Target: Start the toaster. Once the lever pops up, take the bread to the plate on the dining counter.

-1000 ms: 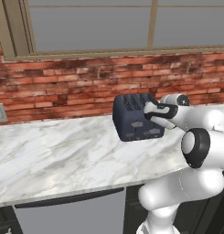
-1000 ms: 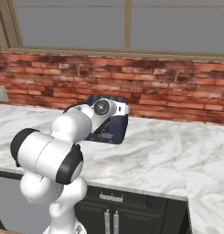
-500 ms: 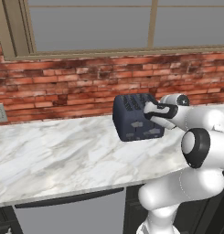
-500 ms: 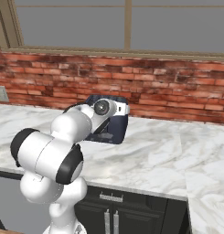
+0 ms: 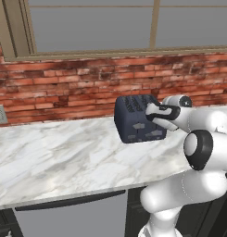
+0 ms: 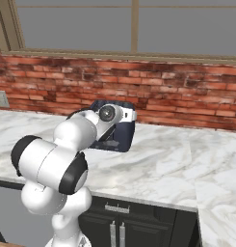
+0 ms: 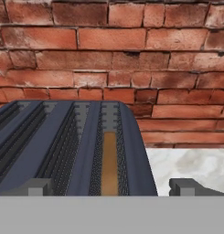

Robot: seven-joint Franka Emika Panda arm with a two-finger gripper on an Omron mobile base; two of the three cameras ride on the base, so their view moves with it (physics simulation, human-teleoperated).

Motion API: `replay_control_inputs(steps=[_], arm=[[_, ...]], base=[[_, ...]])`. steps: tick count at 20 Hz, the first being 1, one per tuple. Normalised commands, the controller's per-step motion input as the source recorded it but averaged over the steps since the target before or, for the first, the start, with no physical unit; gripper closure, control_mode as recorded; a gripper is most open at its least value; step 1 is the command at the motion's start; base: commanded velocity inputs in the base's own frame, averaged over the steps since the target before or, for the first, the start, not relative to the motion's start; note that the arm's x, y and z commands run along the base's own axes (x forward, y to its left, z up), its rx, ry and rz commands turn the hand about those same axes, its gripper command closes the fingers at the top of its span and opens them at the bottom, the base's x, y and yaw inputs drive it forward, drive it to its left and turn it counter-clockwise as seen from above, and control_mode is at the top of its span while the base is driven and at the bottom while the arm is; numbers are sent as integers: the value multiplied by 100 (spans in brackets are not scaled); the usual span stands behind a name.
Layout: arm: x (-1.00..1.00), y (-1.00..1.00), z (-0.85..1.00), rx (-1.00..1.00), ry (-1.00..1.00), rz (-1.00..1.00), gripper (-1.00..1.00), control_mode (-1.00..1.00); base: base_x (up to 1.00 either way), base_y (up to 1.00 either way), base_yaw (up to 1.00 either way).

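End effector point(image 7: 111, 188) open over one toaster point(image 5: 135, 120); one bread point(image 7: 109, 161) in slot.

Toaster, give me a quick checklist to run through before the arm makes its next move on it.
1. Toaster upright on the marbled counter: ok.
2. Bread seated in the slot nearest the right finger in the hand view: ok.
3. Gripper open, holding nothing: ok.
4. Fingertips straddling the toaster's near end: ok.
5. Lever position, up or down: cannot tell.
6. Brick wall behind the toaster, apart from the hand: ok.
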Motion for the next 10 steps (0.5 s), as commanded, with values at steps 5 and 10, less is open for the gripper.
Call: replay_control_inputs(steps=[5,10], arm=[[0,0,0,0,0,0,-100,-100],[0,0,0,0,0,0,-100,-100]], base=[[0,0,0],[0,0,0]])
